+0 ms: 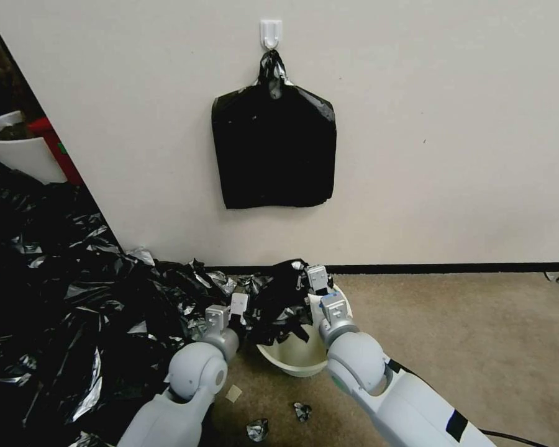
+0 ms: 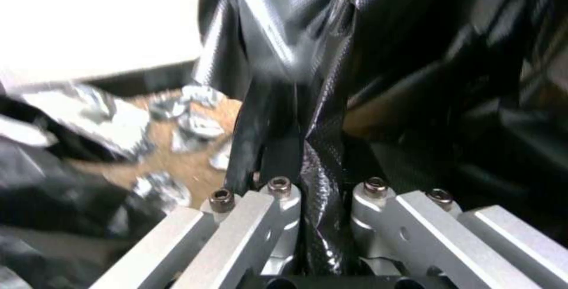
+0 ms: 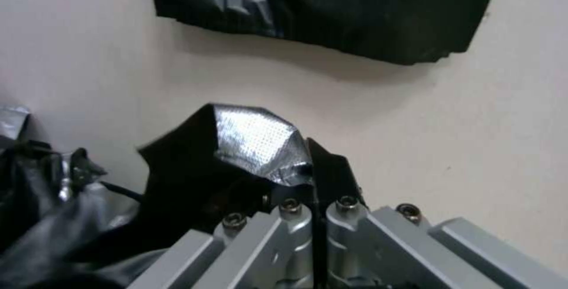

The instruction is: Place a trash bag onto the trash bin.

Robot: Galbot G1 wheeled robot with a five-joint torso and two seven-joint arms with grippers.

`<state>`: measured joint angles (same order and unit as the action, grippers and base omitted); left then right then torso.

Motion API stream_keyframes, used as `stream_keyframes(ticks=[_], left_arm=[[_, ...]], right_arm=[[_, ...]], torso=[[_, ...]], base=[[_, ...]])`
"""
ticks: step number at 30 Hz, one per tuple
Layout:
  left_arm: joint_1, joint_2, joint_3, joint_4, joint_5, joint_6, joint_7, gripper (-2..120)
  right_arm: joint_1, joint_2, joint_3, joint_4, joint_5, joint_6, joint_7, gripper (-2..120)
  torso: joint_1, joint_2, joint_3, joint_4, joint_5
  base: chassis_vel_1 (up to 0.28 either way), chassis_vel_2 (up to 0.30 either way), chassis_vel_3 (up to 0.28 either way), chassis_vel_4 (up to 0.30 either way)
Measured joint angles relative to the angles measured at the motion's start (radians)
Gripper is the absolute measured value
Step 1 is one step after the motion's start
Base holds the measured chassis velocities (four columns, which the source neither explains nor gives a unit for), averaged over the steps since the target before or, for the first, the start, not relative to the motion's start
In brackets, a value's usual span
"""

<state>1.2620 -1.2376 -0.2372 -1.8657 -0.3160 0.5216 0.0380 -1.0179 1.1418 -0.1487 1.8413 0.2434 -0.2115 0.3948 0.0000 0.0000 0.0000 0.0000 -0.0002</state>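
Observation:
The cream-white trash bin (image 1: 295, 360) stands on the floor by the wall, its mouth partly covered by the crumpled glossy black trash bag (image 1: 279, 301). My left gripper (image 1: 235, 308) is at the bag's left side, shut on a fold of its film (image 2: 322, 178). At the bin's far right rim, my right gripper (image 1: 320, 282) is shut on another edge of the bag (image 3: 254, 147). The bag hangs stretched between the two grippers above the bin's opening.
A flat stack of black bags (image 1: 273, 149) hangs from a white hook (image 1: 271, 32) on the wall. A large heap of black bags (image 1: 62, 298) fills the floor to the left. A white planter (image 1: 15, 149) sits far left. Small scraps (image 1: 258, 428) lie on the brown floor.

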Motion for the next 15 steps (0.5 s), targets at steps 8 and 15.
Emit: stream_keyframes(ticks=[8,15], left_arm=[[0.026,0.059,-0.036,-0.031,0.100,-0.074,0.125,5],[0.043,0.064,-0.095,-0.040,0.072,-0.182,0.154,5]], right_arm=[[0.015,-0.010,0.055,-0.035,0.008,-0.010,-0.003,0],[0.004,-0.050,0.091,-0.049,0.158,-0.089,0.022,0]], torso=[[0.000,0.000,0.000,0.0000,0.0002],[0.000,0.000,0.000,0.0002,0.0004]], base=[[0.000,0.000,0.000,0.000],[0.000,0.000,0.000,0.000]])
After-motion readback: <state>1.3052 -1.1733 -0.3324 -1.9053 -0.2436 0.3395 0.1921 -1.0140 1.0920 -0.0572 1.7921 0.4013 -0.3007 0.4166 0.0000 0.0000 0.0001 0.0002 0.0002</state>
